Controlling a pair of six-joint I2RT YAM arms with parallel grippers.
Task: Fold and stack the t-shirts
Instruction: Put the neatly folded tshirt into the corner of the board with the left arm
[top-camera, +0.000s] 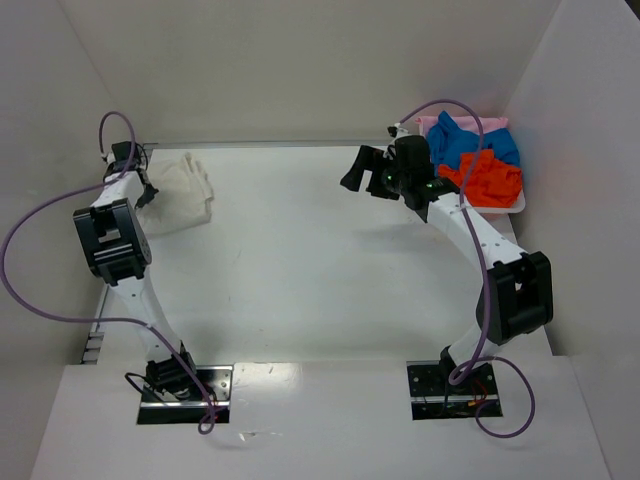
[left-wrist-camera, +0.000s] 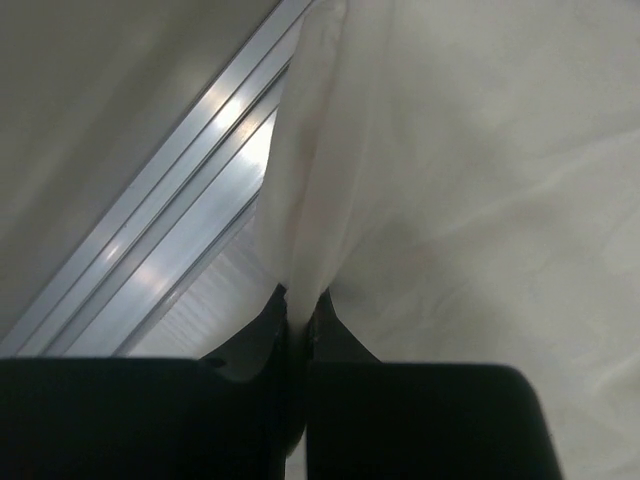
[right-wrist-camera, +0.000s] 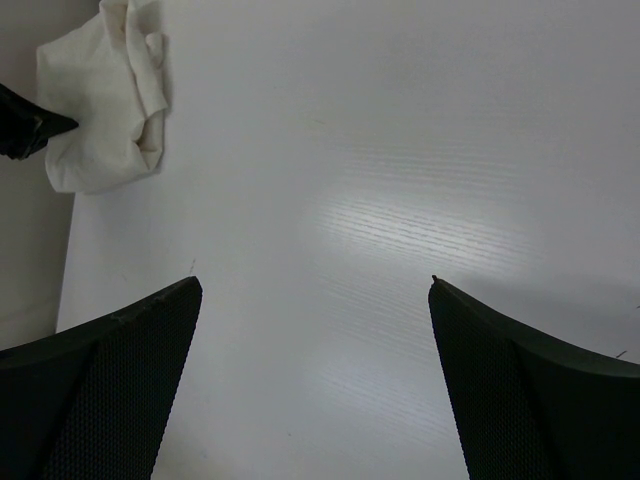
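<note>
Left arm (top-camera: 140, 305) and right arm (top-camera: 470, 225): white links, black joint housings (top-camera: 110, 240), purple cables (top-camera: 447, 101); bases (top-camera: 185, 393) at seven and five o'clock.

Shows the left gripper (left-wrist-camera: 298, 330) at the bottom edge, black jaws pressed together on a raised fold of an off-white t-shirt (left-wrist-camera: 470, 170). Shows pale, softly creased cloth filling the right side and top. Shows a shiny metal rail (left-wrist-camera: 170, 230) running diagonally at left, beside a plain beige wall (left-wrist-camera: 90, 90).

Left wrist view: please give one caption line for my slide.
Left gripper shut on a fold of the off-white t-shirt, beside the metal rail.
</note>
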